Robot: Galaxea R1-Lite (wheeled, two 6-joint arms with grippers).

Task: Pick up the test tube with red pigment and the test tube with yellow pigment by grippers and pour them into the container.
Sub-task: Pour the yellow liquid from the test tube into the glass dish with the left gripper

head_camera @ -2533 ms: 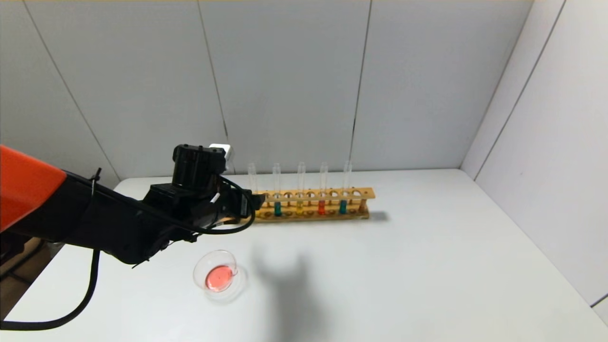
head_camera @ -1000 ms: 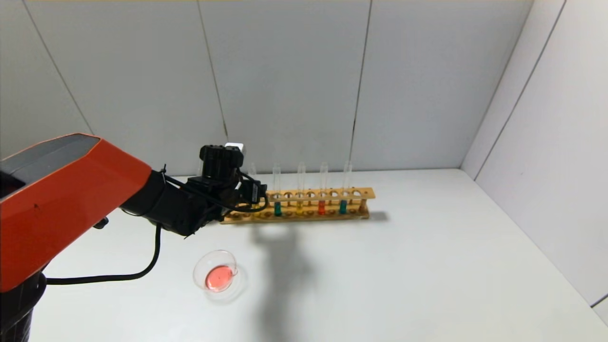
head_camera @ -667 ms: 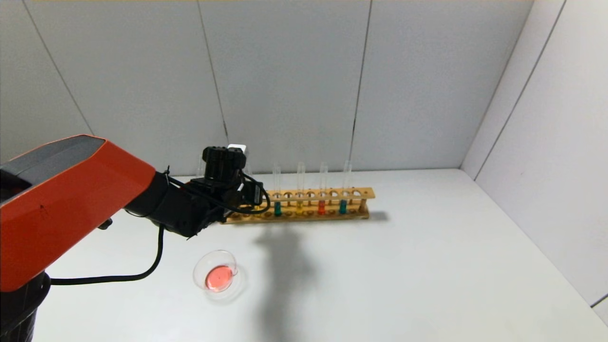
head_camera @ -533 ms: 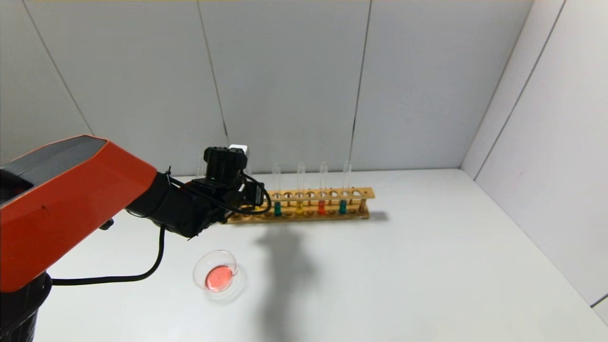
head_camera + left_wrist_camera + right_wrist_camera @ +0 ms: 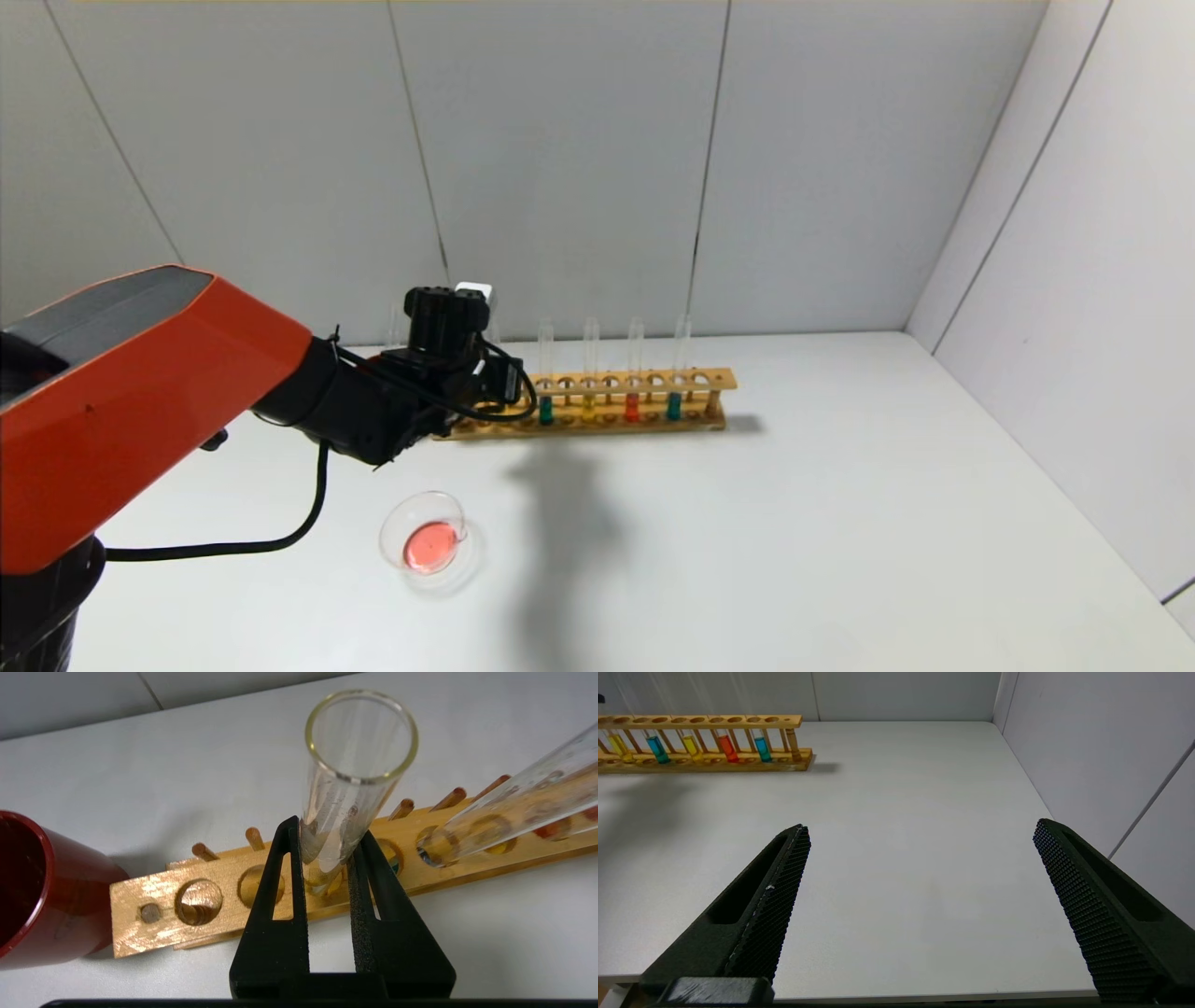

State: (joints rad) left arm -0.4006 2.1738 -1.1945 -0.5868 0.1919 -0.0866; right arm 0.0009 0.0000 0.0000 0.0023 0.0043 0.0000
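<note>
My left gripper (image 5: 502, 385) is at the left end of the wooden rack (image 5: 653, 380). In the left wrist view its fingers (image 5: 327, 828) are shut on the leftmost tube (image 5: 348, 788), a clear one with yellow liquid at its bottom (image 5: 619, 746), still standing in its rack hole. A second yellow tube (image 5: 589, 406) and the red tube (image 5: 632, 406) stand further along the rack. The glass container (image 5: 387, 532) holds red liquid on the table in front of the left arm. My right gripper (image 5: 920, 826) is open and empty, high over the table's near edge.
Two teal tubes (image 5: 545, 409) (image 5: 674, 406) also stand in the rack. A dark red cup (image 5: 28, 891) stands right by the rack's left end, close to my left gripper. Grey walls close the table at the back and right.
My left arm has swung forward and right to the rack's left end. In the last second it has crept slightly further right around the leftmost tube.
</note>
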